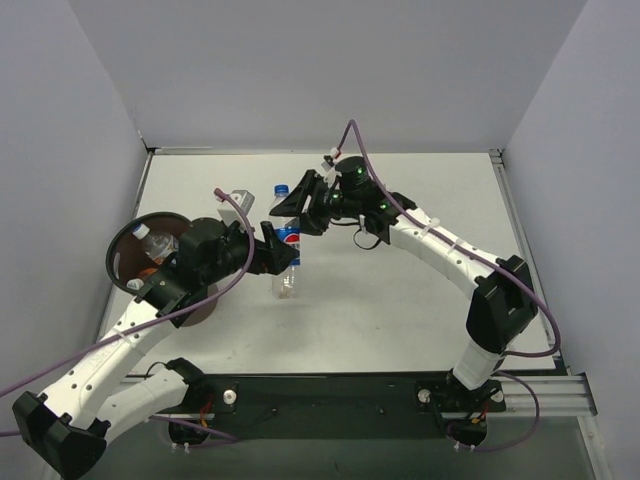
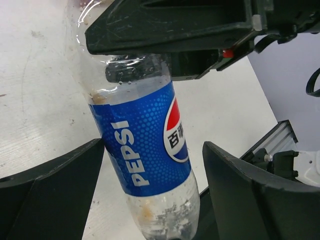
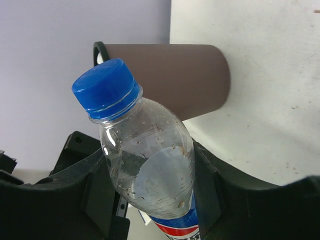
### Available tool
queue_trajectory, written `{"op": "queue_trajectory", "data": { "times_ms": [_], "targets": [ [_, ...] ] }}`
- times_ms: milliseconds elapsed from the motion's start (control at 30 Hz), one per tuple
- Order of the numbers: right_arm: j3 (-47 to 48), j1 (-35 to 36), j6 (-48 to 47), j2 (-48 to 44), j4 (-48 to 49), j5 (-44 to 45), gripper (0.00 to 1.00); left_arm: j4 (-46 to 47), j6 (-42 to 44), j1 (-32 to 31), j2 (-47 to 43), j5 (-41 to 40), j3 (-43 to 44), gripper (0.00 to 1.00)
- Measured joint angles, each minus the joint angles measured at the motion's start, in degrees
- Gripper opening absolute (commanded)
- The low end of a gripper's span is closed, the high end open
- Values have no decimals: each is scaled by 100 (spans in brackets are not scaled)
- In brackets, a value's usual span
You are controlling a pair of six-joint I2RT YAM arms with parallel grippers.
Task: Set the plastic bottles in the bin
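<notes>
Tan-brown in the wall, black at the rim and dark brown inside, the round cylindrical bin [image 1: 113, 255] sits at the left of the top view. A small clear plastic bottle with a white cap [image 1: 148, 234] and an orange plastic bottle [image 1: 150, 270] lie inside it.

Just right of the bin is the black two-finger left gripper [image 1: 280, 250]. Its jaws stand wide. In the left wrist view its fingers [image 2: 55, 190] flank the blue label with bare table showing on both sides, so they do not touch it.

Between them, near the centre of the top view and outside the bin, is the clear plastic Pepsi bottle with a blue label [image 1: 288, 240]. It is roughly level, with its blue screw cap [image 3: 102, 90] towards the back wall. Its base is held clear of the white table [image 1: 400, 320].

At its upper right, the black right gripper [image 1: 300, 208] has its jaws narrow, pressed against both sides of the bottle's clear shoulder above the label.
</notes>
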Motion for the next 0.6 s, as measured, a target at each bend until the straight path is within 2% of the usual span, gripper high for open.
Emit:
{"op": "queue_trajectory", "data": {
  "times_ms": [200,333,433,467,500,533,567,600],
  "targets": [
    [0,149,354,-7,407,-157,16,-39,109,11,11,-199,4,86],
    [0,258,435,-9,538,-229,16,-55,168,9,7,-361,15,78],
    [0,289,433,-9,608,-221,18,-114,203,9,-24,-424,48,58],
    [0,291,433,-9,629,-219,22,-131,212,7,-26,-446,70,45],
    [0,293,431,-11,649,-219,29,-142,219,9,-28,-468,81,39],
    [0,293,417,-13,678,-227,48,-151,219,9,-33,-496,85,34],
    [0,295,402,-22,704,-232,56,-155,199,9,-37,-522,85,26],
    [0,297,389,-31,717,-232,68,-149,195,9,-52,-546,85,24]
  ]
}}
